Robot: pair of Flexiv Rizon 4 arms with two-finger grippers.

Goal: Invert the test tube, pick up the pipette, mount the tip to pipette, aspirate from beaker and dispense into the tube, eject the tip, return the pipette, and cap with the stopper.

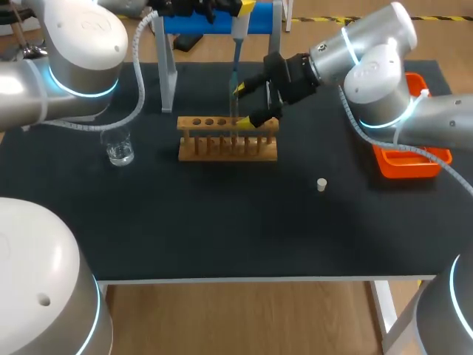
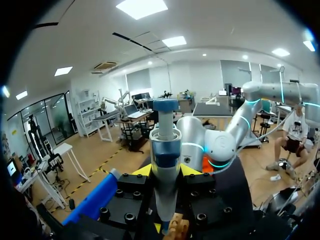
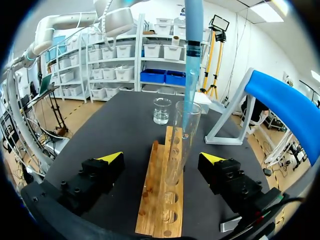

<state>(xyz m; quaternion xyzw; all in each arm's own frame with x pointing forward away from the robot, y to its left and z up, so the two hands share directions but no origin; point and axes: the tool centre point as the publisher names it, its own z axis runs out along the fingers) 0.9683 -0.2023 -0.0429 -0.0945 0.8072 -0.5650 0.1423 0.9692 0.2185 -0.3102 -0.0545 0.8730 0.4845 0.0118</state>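
Both fingertips (image 2: 141, 170) of left hand (image 2: 166, 172) half hidden behind pipette (image 2: 165, 145).

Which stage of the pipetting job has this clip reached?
Done: glass test tube stands upright in the wooden rack; blue pipette tipped, in left jaws. In hand: tip sits in the tube mouth, likely dispensing. Left: eject tip, return pipette, fit the white stopper.

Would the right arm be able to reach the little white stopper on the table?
Probably yes. The stopper lies alone on the table, nothing around it, and the right gripper is open and holds nothing.
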